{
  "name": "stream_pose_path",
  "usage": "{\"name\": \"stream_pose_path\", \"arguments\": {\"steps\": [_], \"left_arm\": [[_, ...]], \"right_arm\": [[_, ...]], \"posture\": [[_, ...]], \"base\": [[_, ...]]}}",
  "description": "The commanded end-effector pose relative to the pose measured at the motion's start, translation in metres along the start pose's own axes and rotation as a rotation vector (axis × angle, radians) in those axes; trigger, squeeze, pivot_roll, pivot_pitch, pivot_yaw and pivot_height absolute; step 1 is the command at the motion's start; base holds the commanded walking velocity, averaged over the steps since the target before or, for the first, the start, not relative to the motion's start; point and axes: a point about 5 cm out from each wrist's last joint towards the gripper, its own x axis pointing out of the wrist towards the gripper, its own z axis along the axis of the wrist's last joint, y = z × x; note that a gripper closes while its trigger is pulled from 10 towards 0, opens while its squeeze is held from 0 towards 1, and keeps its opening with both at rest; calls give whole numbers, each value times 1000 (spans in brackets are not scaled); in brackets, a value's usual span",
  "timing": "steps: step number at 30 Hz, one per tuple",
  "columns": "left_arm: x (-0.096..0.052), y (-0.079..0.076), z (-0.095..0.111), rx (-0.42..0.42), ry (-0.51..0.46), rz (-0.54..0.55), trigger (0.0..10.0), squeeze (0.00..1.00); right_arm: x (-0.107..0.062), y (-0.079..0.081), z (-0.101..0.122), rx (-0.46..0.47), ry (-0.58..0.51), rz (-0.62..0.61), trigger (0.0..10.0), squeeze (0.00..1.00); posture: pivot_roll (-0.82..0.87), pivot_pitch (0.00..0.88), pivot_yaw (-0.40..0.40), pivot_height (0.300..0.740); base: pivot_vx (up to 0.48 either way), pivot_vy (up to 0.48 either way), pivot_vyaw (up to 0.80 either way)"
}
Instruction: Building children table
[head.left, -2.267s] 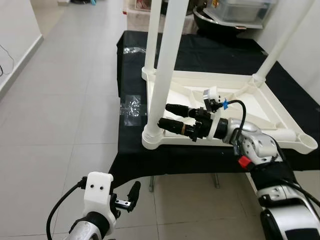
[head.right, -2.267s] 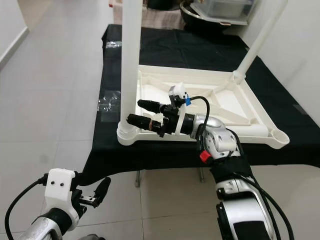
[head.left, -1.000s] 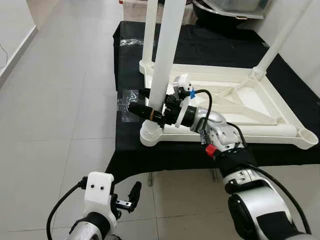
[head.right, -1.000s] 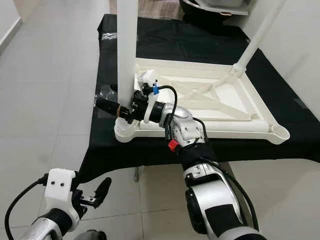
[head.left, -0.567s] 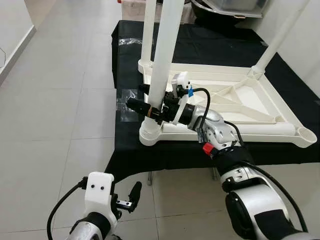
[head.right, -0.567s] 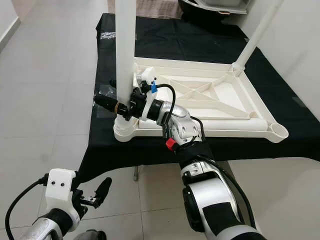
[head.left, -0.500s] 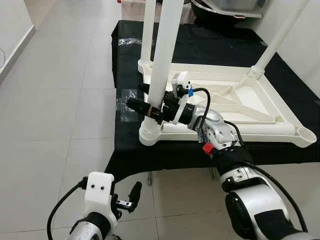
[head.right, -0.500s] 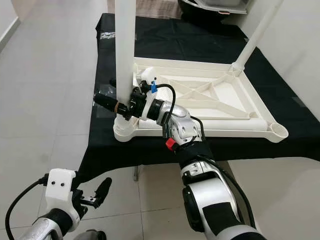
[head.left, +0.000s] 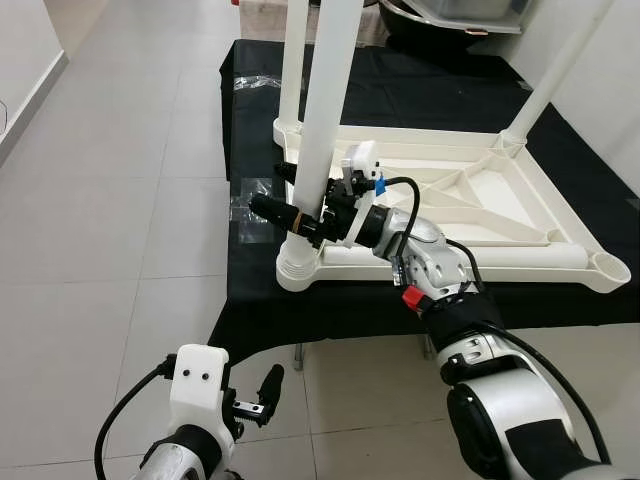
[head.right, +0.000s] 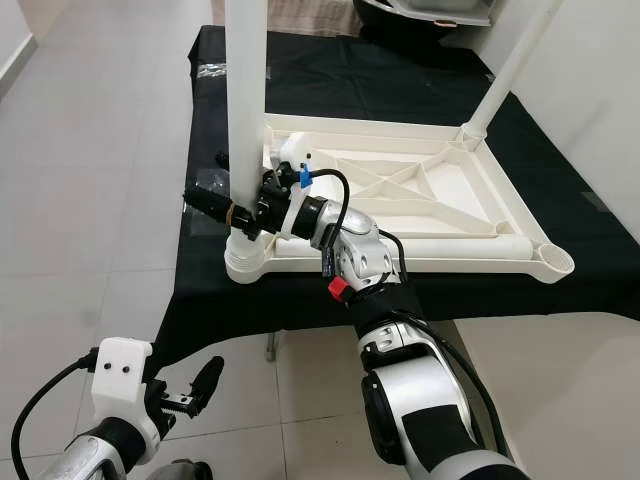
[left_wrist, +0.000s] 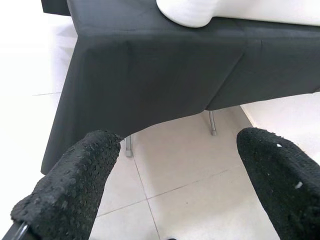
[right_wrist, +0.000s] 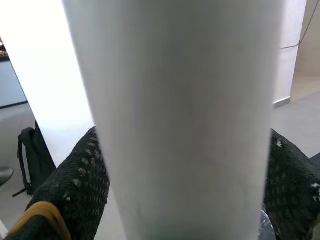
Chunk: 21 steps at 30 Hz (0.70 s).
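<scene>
So the white plastic kids' table (head.left: 450, 215) is lying upside down on a desk (head.left: 420, 90) draped in black cloth, ribbed underside facing up. 3 legs stand up out of its corner sockets: the near left leg (head.left: 322, 120), another one right behind it (head.left: 292, 60), and one at the far right corner (head.left: 560, 65). The near right socket (head.left: 610, 268) is just an open cup with nothing in it.

The right pincer (head.left: 290, 200) is reaching across the tabletop frame to the near left leg, low down, just above the socket (head.left: 297, 272). Its 2 black fingers (right_wrist: 75, 185) sit on either side of the leg with the white tube right between them, but it isn't clamped on the leg yet. In the right wrist view the leg (right_wrist: 180, 115) runs straight up the middle with a finger pad on each side.

The left pincer (head.left: 262, 392) hangs low over the tiled floor (head.left: 110, 180), well short of the desk, fingers spread apart and gripping nothing. Its wrist view shows the hanging black cloth (left_wrist: 150, 80), a couple of thin metal desk legs (left_wrist: 212, 122) and the white socket corner poking over the edge.

There's a bit of crinkled clear plastic (head.left: 250, 198) on the cloth just left of the table, and some bins (head.left: 470, 12) at the far end.
</scene>
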Motion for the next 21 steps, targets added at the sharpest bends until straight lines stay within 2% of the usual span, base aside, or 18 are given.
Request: {"name": "stream_pose_path", "arguments": {"steps": [1, 3, 4, 15, 19, 21], "left_arm": [[-2, -2, -2, -12, 17, -5, 10000, 0], [-2, -2, -2, -13, 17, -4, 10000, 0], [-1, -2, -2, -13, 17, -5, 10000, 0], [-1, -2, -1, -13, 17, -6, 10000, 0], [-1, -2, -2, -14, 19, -5, 10000, 0], [0, -2, -2, -7, 18, -11, 10000, 0]], "right_arm": [[1, 1, -2, -15, 11, 4, 9294, 0], [2, 0, -2, -19, 16, 2, 9294, 0], [2, 0, -3, -24, 27, -8, 0, 0], [4, -3, -5, -61, 52, -70, 0, 0], [1, -4, -7, -65, 49, -116, 0, 0], [-2, -8, -8, -77, 49, -192, 0, 0]], "posture": [[160, 176, -153, 740], [160, 176, -153, 740], [160, 176, -153, 740], [152, 190, -153, 740], [152, 178, -148, 740], [157, 173, -152, 740]], "base": [[0, 0, 0], [0, 0, 0], [0, 0, 0], [0, 0, 0], [0, 0, 0], [0, 0, 0]]}}
